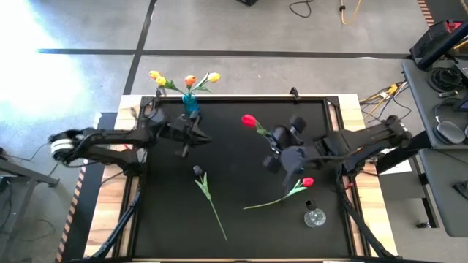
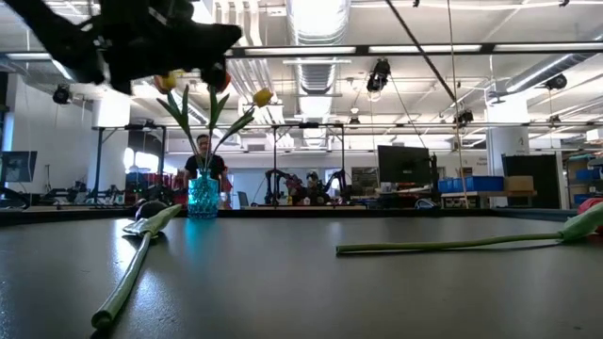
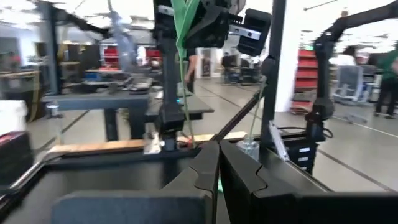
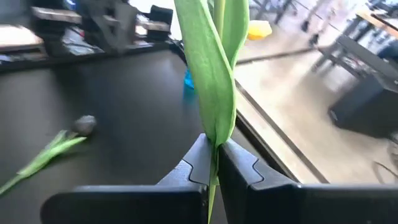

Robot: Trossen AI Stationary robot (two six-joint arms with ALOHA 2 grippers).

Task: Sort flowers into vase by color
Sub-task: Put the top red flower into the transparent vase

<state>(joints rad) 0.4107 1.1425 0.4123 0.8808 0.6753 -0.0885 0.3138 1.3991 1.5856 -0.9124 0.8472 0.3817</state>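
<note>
Black matting covers the surface [image 1: 168,219], ringed by a pale wooden frame, with a concrete workshop floor beyond. The right gripper [image 1: 274,150] has its jaws shut tight on the stem of a red tulip [image 1: 249,120], whose head stands out past the jaws toward the far edge; I judge it is being carried clear of the surface so the stem can be dropped into a vase. The left gripper [image 1: 191,135] waits with jaws shut and nothing between them, just this side of the blue vase [image 1: 190,104], which already holds yellow and orange tulips [image 1: 189,80]. That suggests warm pale colours go there and red goes elsewhere, probably the clear vase [image 1: 315,217] standing near the right arm. A second red tulip [image 1: 306,182] lies flat just this side of the right jaws, and a dark tulip [image 1: 198,171] lies flat between the two arms, both not yet sorted.

The right wrist view alone shows the grip closely: a green leaf [image 4: 214,74] and the stem pinched between the fingertips. The low view shows the two lying stems resting flat and the blue vase [image 2: 203,198] upright, but the held tulip I cannot find there. The high view alone gives the whole layout.
</note>
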